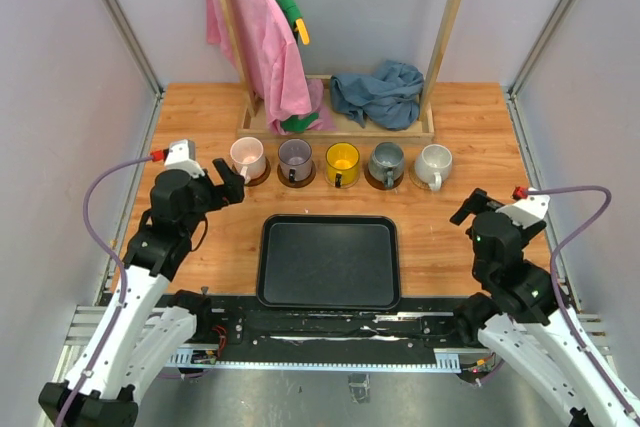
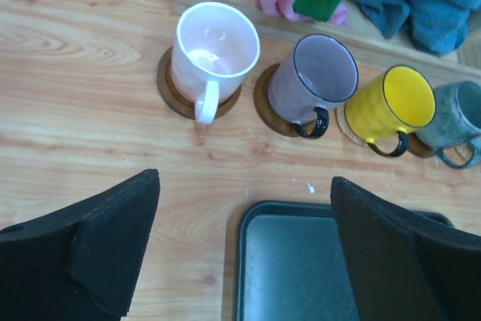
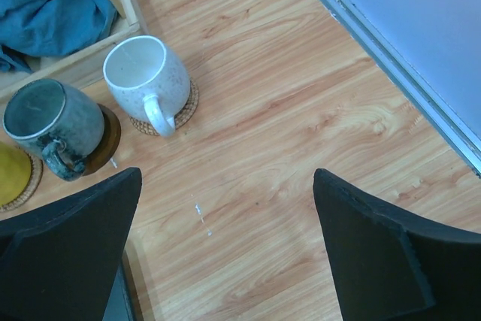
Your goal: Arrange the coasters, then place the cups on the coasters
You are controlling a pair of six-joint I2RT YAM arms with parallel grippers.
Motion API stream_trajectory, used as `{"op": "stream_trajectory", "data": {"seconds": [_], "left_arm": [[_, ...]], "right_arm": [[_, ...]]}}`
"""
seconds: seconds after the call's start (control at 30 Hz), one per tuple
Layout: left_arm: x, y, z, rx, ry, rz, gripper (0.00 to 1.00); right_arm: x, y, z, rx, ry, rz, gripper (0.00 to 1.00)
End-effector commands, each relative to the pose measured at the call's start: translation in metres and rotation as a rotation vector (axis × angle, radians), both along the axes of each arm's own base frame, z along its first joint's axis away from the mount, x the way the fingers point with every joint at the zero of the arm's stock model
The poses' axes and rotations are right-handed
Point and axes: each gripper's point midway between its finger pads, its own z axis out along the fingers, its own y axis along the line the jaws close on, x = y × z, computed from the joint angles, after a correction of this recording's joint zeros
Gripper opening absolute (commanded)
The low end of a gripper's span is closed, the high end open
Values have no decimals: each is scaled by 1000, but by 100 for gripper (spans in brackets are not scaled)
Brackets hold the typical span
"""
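Five cups stand in a row, each on its own coaster: pale pink (image 1: 247,157), purple (image 1: 295,159), yellow (image 1: 342,161), grey (image 1: 386,161) and white (image 1: 434,165). In the left wrist view the pink cup (image 2: 214,54) and purple cup (image 2: 316,77) sit on dark brown coasters (image 2: 169,88). The white cup (image 3: 143,77) rests on a tan patterned coaster (image 3: 188,107). My left gripper (image 1: 230,180) hovers open just near the pink cup, holding nothing. My right gripper (image 1: 468,209) is open and empty too, over bare wood near the white cup.
A black rectangular tray (image 1: 330,292) lies at the table's front centre. Behind the cups a wooden rack base (image 1: 340,132) holds a blue cloth (image 1: 378,95), with a pink garment (image 1: 262,47) hanging above. Grey walls close both sides.
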Motion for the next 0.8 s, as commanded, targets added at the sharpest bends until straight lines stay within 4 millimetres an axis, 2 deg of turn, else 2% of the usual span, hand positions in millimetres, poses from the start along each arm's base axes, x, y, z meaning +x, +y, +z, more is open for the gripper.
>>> {"op": "stream_trajectory", "data": {"seconds": [0.0,0.13,0.43,0.77], "left_arm": [[-12,25,1,-52,-3,168,100],[-26,39,6,-78,-39,245,100],[-48,60,42,-123,-187,328,100],[-58,68,44,-117,-202,362,100]], "right_arm": [[-13,-20,0,0,-18,-90,98],[-18,-26,6,1,-21,-117,98],[-15,-24,10,-12,4,-118,98],[-15,-26,14,-31,4,-129,98]]}}
